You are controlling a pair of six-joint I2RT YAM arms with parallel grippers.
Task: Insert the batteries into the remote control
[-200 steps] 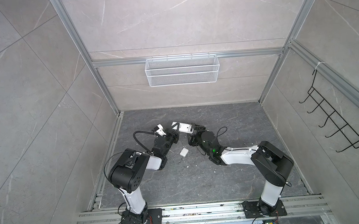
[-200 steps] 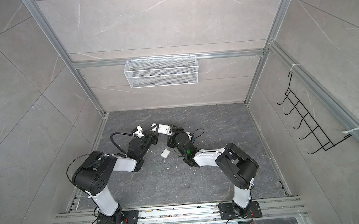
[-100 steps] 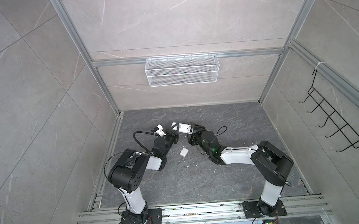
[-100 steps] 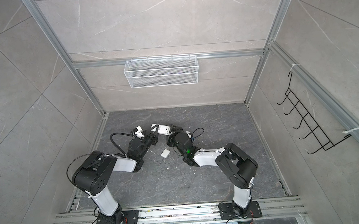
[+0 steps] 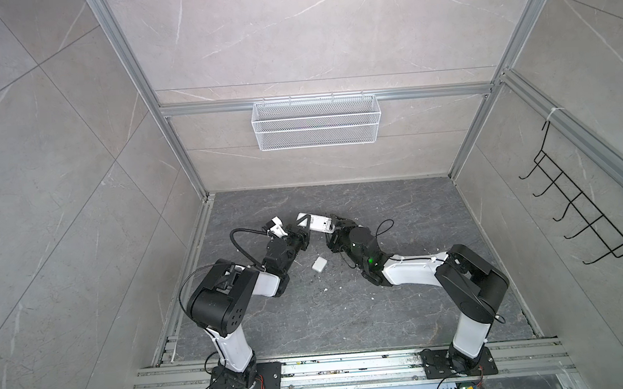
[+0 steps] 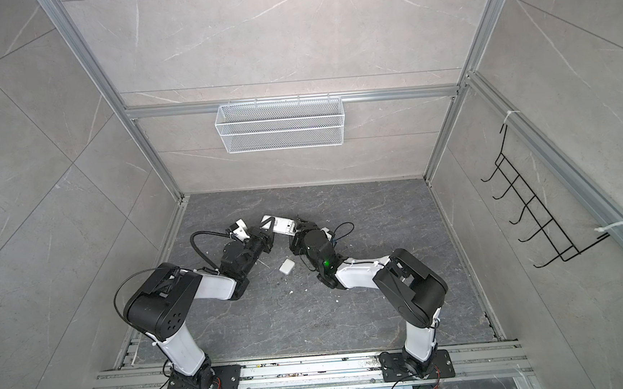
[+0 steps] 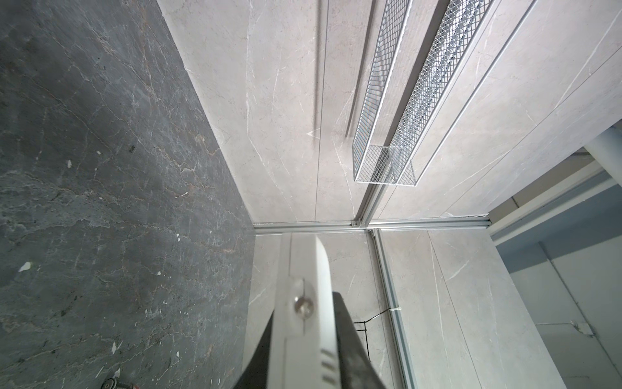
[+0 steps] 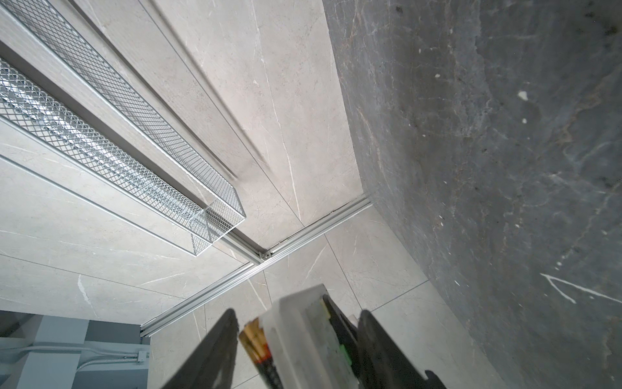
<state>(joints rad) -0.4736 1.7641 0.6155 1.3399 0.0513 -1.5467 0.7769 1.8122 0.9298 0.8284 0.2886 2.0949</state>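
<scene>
In both top views the white remote control hangs above the floor between the two arms. My left gripper is shut on one end of it, its black fingers pressing the white remote control edge-on. My right gripper straddles the other end of the remote control, jaws open with thin gaps on both sides. A dark battery with a gold end lies against the remote's side, close to one right finger. Whether a second battery sits beside it is unclear.
A small white rounded cover piece lies on the dark floor below the grippers, with white specks nearby. A wire basket hangs on the back wall and a black hook rack on the right wall.
The right gripper's jaws have narrowed around the remote's end. The left gripper keeps its hold, and both arms have hardly moved.
</scene>
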